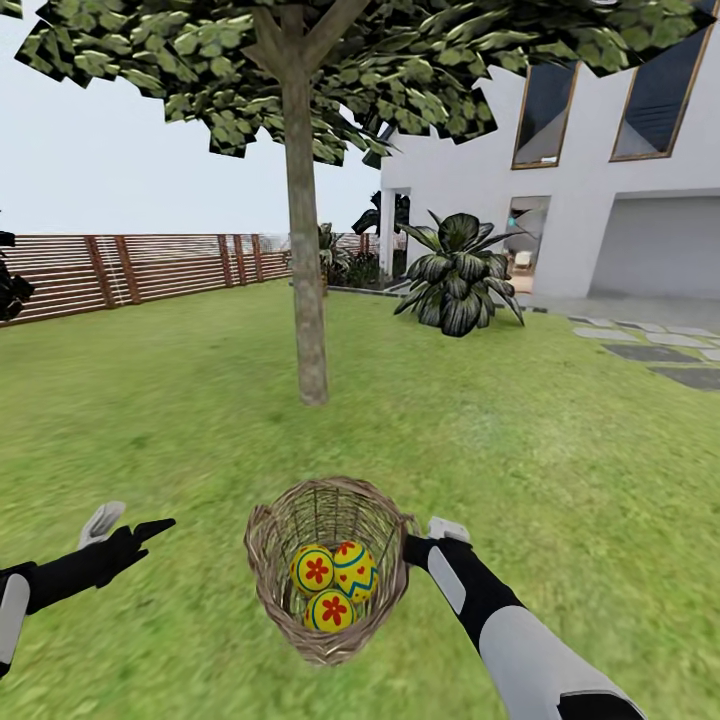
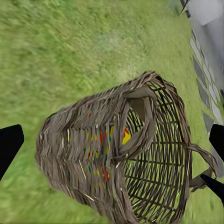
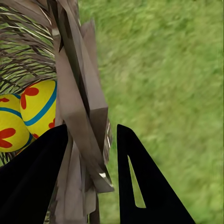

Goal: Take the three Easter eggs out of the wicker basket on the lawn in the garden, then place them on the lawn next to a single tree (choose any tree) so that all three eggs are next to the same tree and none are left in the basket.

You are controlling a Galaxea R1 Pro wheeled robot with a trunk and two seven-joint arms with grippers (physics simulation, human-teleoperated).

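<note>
The wicker basket (image 1: pixel 328 570) rim is straddled by the right claw (image 3: pixel 91 154), grip unconfirmed; the left claw (image 1: pixel 128 528), open and empty, lies farther off; eggs (image 1: pixel 332 585) inside.

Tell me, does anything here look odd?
Nothing spilled: the three Easter eggs sit inside the wicker basket. The right gripper straddles its rim, so the basket looks held rather than resting on the lawn.

No legible text, labels, brands, numbers or signs are present. The eggs (image 1: pixel 332 582) carry painted decoration only: red flowers and blue bands, no characters.
</note>
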